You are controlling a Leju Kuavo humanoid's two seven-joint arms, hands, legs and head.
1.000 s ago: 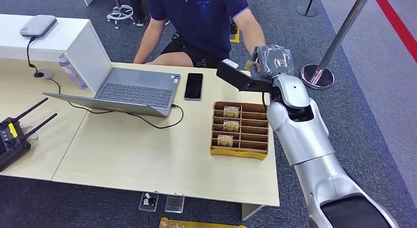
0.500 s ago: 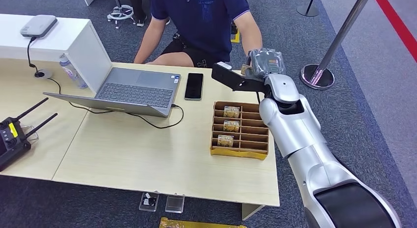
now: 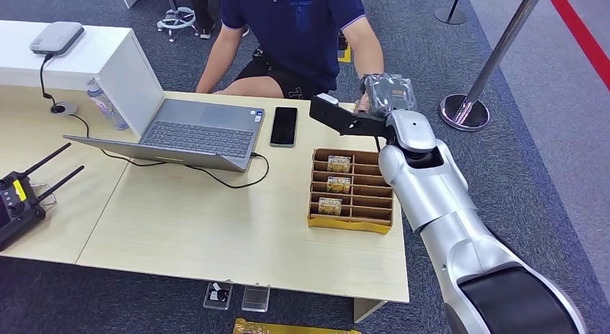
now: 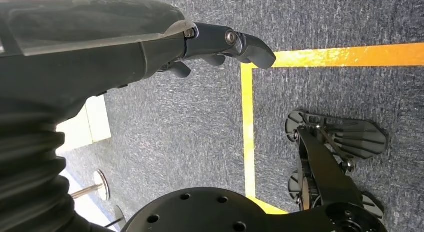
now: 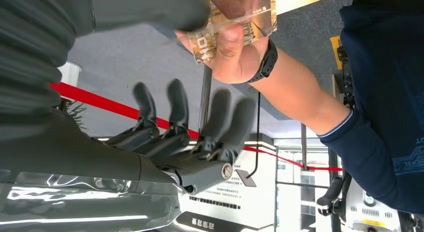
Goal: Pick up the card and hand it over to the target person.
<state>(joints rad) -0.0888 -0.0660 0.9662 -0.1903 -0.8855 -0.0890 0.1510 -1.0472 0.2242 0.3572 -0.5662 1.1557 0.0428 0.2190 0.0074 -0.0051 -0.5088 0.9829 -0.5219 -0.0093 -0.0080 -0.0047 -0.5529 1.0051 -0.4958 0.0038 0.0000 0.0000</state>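
My right hand (image 3: 389,96) is raised past the table's far right corner, level with the seated person (image 3: 295,32). In the right wrist view the yellow card (image 5: 235,29) is in a clear sleeve. The person's hand (image 5: 240,57) grips it with thumb and fingers. My grey thumb (image 5: 150,9) lies beside the card's edge, and my dark fingers (image 5: 175,102) are spread well apart from it. In the left wrist view my left hand (image 4: 220,42) hangs over the carpet and holds nothing.
A cardboard tray (image 3: 352,217) with slots and three more cards sits below my right arm. A phone (image 3: 283,125) and a laptop (image 3: 198,129) lie further left, and a remote controller (image 3: 14,201) at the left edge. A stanchion base (image 3: 464,111) stands to the right.
My right arm has swung a little left toward the person. The person's hand has come up to my hand and closed on the card.
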